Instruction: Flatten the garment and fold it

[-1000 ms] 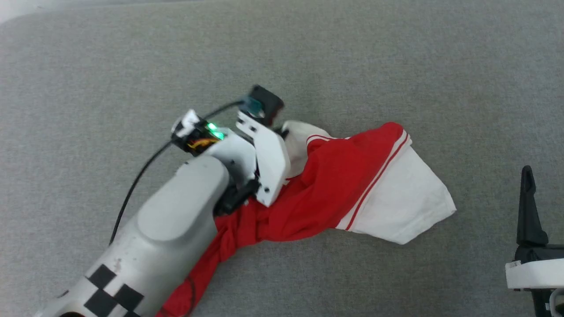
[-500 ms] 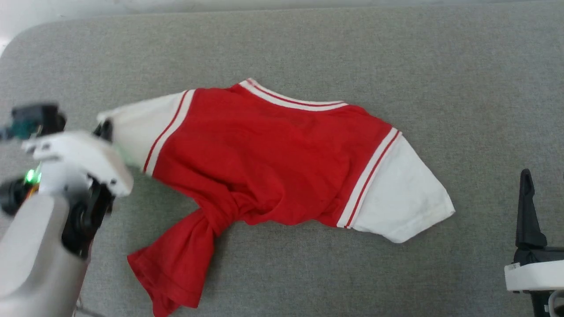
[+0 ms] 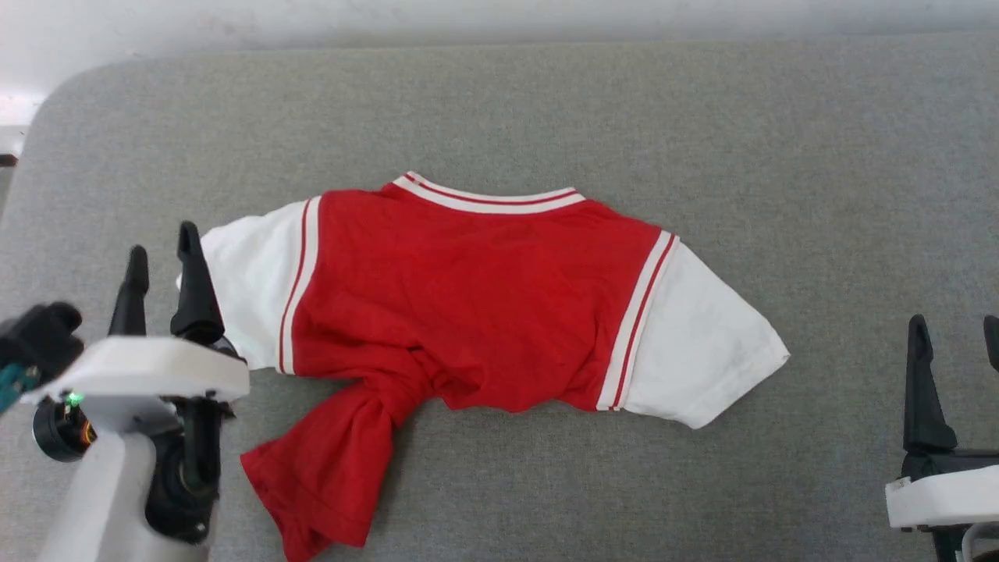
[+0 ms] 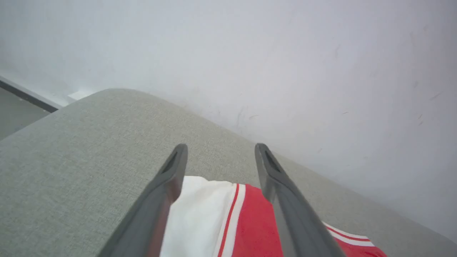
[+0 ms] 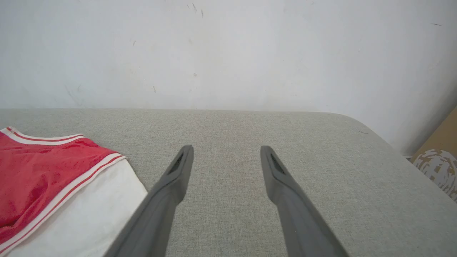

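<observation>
1. The garment [image 3: 468,297] is found lying on the grey cloth-covered worktop [image 3: 546,101], about midway between its left and right edges.
2. The striped collar is turned toward the far edge. One white sleeve is spread toward the left edge and the other toward the right edge.
3. The chest area is laid fairly flat, with a red face upward. The lower body is gathered into a twisted knot, and the hem is trailed toward the near edge, left of centre.
4. The left hand [image 3: 163,238] is seen open, its two dark fingers parted, at the outer end of the left sleeve. In the left wrist view, the white sleeve and its striped trim are seen between and below the fingers. Contact with the cloth is not made.
5. The right hand [image 3: 953,320] is seen open, its fingers spread wide, over bare worktop near the right edge, well apart from the right sleeve.
6. A pale wall [image 5: 228,53] is noted behind the far edge.
</observation>
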You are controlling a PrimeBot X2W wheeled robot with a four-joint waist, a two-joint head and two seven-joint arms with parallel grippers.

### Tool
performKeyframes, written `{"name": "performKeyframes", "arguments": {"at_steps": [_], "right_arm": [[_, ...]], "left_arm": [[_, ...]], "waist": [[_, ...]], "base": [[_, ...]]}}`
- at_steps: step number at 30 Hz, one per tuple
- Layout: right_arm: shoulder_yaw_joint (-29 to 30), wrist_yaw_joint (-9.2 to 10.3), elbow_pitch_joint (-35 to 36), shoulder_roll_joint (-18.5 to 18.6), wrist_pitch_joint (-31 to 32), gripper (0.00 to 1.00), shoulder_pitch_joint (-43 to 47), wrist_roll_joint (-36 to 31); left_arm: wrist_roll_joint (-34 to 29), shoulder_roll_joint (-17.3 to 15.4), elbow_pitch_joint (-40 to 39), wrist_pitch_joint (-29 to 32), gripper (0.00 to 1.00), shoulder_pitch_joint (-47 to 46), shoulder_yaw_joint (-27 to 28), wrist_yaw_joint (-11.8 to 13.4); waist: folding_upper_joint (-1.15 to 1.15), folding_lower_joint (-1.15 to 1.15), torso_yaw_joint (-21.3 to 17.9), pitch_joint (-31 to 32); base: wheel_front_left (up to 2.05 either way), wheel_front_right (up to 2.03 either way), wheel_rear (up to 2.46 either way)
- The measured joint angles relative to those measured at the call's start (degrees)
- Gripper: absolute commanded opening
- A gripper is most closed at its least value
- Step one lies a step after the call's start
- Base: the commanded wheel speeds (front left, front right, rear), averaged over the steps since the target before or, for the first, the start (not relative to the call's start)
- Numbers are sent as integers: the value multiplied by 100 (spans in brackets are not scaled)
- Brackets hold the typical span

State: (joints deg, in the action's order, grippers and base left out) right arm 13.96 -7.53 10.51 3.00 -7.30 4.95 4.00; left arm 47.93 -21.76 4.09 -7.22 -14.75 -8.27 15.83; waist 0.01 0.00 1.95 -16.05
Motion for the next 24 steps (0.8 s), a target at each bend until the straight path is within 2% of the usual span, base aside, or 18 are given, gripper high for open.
{"name": "performKeyframes", "arguments": {"at_steps": [3,8,11,15,18,24], "right_arm": [[-86,0,12,3,87,100,52,1],[-339,0,157,0,368,100,105,-109],[-386,0,308,-2,528,100,102,-191],[-385,0,385,1,679,100,112,-191],[-422,0,377,-1,782,100,171,-123],[-560,-1,344,1,1366,100,15,-212]], "left_arm": [[-258,158,-804,-560,100,399,57,-23],[-1278,277,-1646,-744,100,1355,25,-24],[-2028,532,-2111,-750,100,1728,4,-256],[-2650,1002,-2245,-750,100,2199,27,-579],[-2785,1352,-2185,-750,100,2468,162,-769],[-3236,1527,-2151,-750,100,2611,471,-1105]], "waist": [[0,0,31,155],[0,-1,82,372],[0,-1,128,439],[0,-1,198,507],[0,-1,256,564],[0,0,370,633]], "base": [[0,0,0],[0,0,0],[0,0,0],[0,0,0],[0,0,0],[0,0,0]]}}
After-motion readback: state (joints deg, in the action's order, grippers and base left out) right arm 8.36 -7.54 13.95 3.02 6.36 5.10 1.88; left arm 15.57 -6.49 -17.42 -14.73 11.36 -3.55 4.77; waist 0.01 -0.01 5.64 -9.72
